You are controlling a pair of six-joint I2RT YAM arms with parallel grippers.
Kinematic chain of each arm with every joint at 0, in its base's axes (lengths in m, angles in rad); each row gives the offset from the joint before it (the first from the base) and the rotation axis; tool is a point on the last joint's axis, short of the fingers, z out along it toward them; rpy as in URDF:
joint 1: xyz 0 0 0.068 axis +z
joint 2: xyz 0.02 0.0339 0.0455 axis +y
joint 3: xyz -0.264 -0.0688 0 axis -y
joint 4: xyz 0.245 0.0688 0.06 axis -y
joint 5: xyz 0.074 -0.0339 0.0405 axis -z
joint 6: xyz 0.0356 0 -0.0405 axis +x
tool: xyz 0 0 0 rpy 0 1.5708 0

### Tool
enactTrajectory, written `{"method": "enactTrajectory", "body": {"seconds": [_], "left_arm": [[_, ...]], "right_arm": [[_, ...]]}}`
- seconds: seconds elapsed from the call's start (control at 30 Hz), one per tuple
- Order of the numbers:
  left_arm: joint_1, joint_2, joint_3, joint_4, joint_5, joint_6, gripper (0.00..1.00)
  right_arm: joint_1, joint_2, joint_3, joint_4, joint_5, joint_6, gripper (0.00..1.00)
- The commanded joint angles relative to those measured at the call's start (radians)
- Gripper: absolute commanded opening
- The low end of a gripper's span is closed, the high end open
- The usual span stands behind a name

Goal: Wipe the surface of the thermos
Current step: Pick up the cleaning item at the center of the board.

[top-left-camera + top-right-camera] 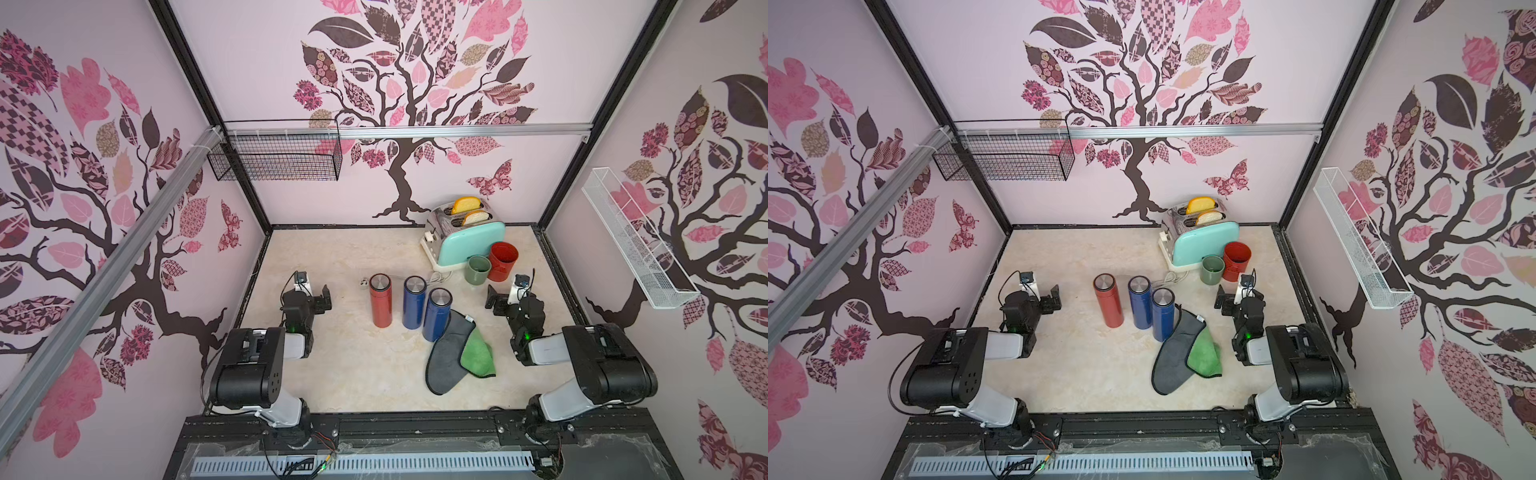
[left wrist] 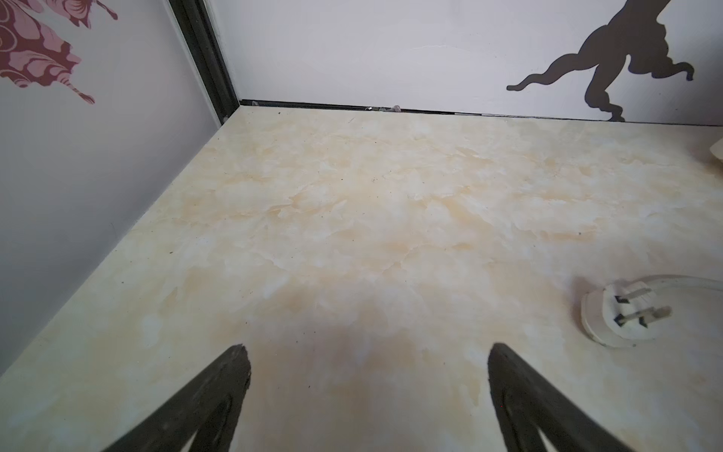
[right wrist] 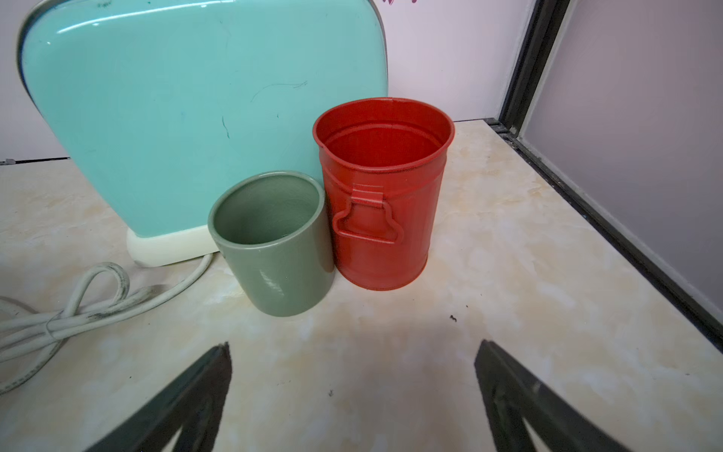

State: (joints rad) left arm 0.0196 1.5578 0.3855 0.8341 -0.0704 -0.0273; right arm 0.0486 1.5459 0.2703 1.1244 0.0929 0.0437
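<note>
Centrally, red thermos [image 1: 380, 300] and two blue thermoses [image 1: 413, 301] upright together, grey cloth [image 1: 446, 357] just beside, bare tabletop [image 1: 345, 365] leftward, left gripper [image 2: 367, 352] and right gripper [image 3: 352, 348] spread, empty, any lettering too small to tell.

Pale pink walls [image 1: 257, 62] printed with dark trees and patterned leaves enclose a cream marbled tabletop [image 1: 365, 365] at lower centre. A black wire basket [image 1: 274, 160] hangs upper left, a white wire shelf [image 1: 636, 245] at right.

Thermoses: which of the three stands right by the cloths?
The blue thermos at the row's end nearest the right gripper: the grey cloth lies against it. The middle blue thermos and red thermos stand clear.
</note>
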Motion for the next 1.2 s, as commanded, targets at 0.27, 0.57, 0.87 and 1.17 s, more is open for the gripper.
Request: {"method": "enactTrajectory", "body": {"seconds": [0.27, 0.57, 0.87, 1.17], "left_arm": [[-0.004, 0.006, 0.019, 0.002, -0.011, -0.005, 0.98], [-0.007, 0.003, 0.009, 0.018, -0.019, -0.004, 0.98], [-0.009, -0.001, 0.009, 0.011, -0.025, -0.001, 0.98], [-0.053, -0.149, 0.193, -0.391, -0.220, -0.019, 0.98]], "right_arm": [[-0.008, 0.006, 0.027, -0.010, -0.005, -0.006, 1.00], [-0.009, 0.006, 0.030, -0.012, -0.004, -0.007, 0.99], [-0.012, 0.005, 0.027, -0.011, 0.002, -0.005, 0.99], [0.007, -0.435, 0.140, -0.619, 0.320, 0.269, 0.99]]}}
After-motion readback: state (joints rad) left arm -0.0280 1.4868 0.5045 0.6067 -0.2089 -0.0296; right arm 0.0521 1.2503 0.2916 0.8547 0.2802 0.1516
